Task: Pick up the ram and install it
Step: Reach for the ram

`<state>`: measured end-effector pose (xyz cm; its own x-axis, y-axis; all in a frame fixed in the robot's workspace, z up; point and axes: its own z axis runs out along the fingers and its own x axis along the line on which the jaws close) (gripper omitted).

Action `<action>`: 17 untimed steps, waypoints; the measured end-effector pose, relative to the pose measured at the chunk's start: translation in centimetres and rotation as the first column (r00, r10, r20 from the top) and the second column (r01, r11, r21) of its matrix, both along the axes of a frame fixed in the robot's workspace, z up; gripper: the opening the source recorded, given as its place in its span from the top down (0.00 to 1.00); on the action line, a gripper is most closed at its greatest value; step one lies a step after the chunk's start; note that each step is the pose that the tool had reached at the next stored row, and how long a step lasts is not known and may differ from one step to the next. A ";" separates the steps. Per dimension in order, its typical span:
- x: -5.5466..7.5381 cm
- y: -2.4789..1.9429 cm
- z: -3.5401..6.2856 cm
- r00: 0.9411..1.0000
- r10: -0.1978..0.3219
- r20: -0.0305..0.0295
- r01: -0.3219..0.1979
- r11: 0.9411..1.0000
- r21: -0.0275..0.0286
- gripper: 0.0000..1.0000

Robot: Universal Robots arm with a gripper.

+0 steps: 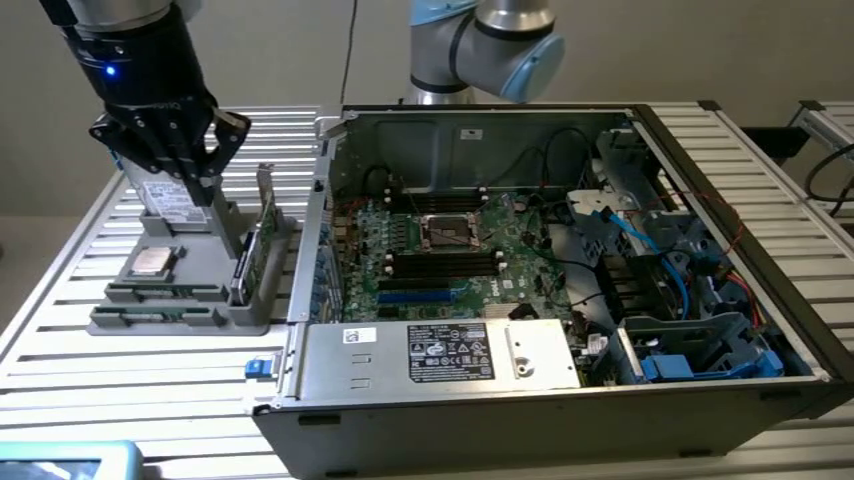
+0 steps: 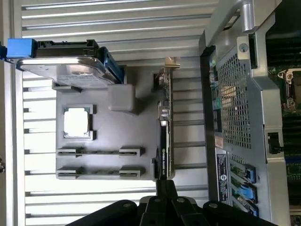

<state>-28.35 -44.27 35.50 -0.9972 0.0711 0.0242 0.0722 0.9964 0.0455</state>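
Hovering over the tray (image 1: pixel 180 326) with our gripper (image 1: pixel 203 190) closed, we find the ram (image 1: pixel 150 294) below, lying crosswise along the tray's near edge.

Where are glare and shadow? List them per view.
Exterior view: the table slats glare white; the near wall of the computer case lies in shade. Wrist view: slats wash out, the hard drive shines, the gripper is a dark silhouette.

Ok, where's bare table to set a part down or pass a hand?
Free: table slats on the camera side of the grey holder in the exterior view. Crowded: the narrow gap between holder and computer case, and the cabled case interior.
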 end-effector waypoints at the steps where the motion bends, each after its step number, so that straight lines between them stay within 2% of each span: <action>1: -0.4 0.00 -0.04 1.000 0.000 0.000 0.000 1.000 0.000 0.89; 12: -5.4 0.00 -0.31 1.000 0.001 0.000 -0.001 1.000 -0.006 0.89; 17: -7.0 0.00 -0.49 1.000 0.002 0.000 -0.002 1.000 -0.008 0.89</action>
<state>-35.38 -44.27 35.01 -0.9973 0.0692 0.0237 0.0701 0.9968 0.0374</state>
